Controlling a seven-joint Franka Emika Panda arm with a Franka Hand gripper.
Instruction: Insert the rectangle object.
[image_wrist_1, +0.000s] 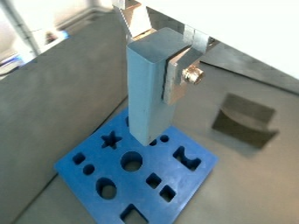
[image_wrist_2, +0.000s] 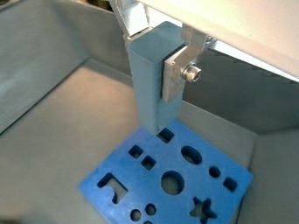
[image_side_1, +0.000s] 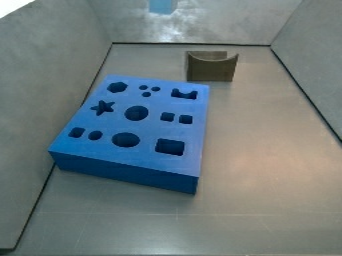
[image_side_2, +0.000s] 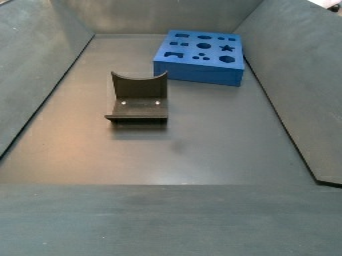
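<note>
High above the board (image_wrist_1: 138, 171), the tool (image_wrist_1: 162, 54) is clamped on the bar (image_wrist_1: 149, 92), which hangs upright between its fingers (image_wrist_1: 179, 74) in both wrist views; only the bar's tip (image_side_1: 162, 6) shows in a side view. To do this well, I'd line the bar's end squarely over a matching rectangular hole, keep it vertical, then lower slowly. Count: one bar, one board, one U-block (image_side_2: 136, 98) on the desk (image_side_2: 201, 150).
</note>
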